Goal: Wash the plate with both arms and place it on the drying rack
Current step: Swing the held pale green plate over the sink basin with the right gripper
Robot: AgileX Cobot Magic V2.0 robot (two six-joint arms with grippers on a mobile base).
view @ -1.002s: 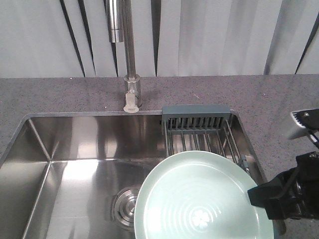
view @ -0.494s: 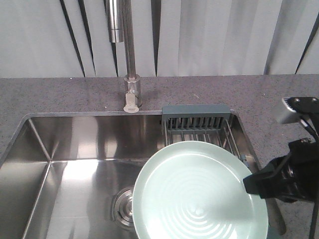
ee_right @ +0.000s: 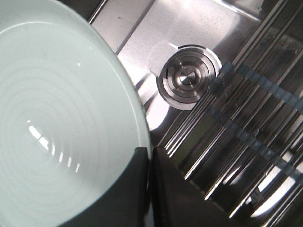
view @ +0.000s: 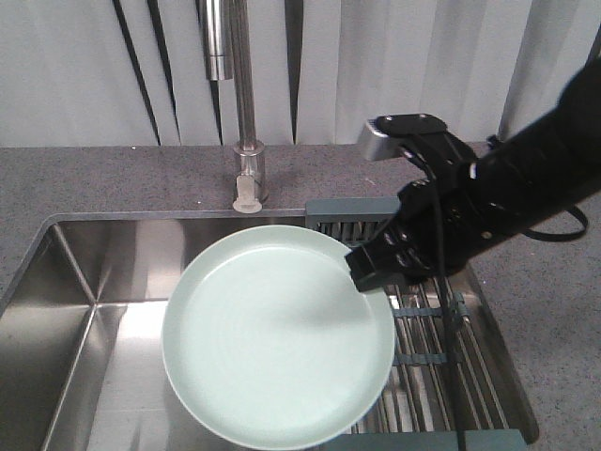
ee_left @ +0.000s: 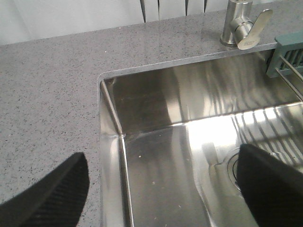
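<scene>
The pale mint-green plate (view: 272, 348) hangs tilted over the middle of the steel sink, held by its right rim. My right gripper (view: 366, 272) is shut on that rim; in the right wrist view its jaws (ee_right: 150, 150) pinch the edge of the plate (ee_right: 61, 123). The drying rack (view: 441, 329) of steel wires with grey-blue ends spans the sink's right side, below and right of the plate, and shows as the drying rack (ee_right: 246, 123) beside the jaws. My left gripper (ee_left: 162, 158) is open and empty above the sink's near left corner. It is out of the front view.
A tall steel faucet (view: 242, 94) rises behind the sink basin (view: 103, 282), its lever (ee_left: 251, 33) near the rack's end (ee_left: 286, 52). The drain (ee_right: 187, 78) lies under the plate's edge. Grey speckled countertop (view: 94, 178) surrounds the sink; white curtains hang behind.
My right arm has swung left, carrying the plate from above the rack at the front right to over the middle of the sink.
</scene>
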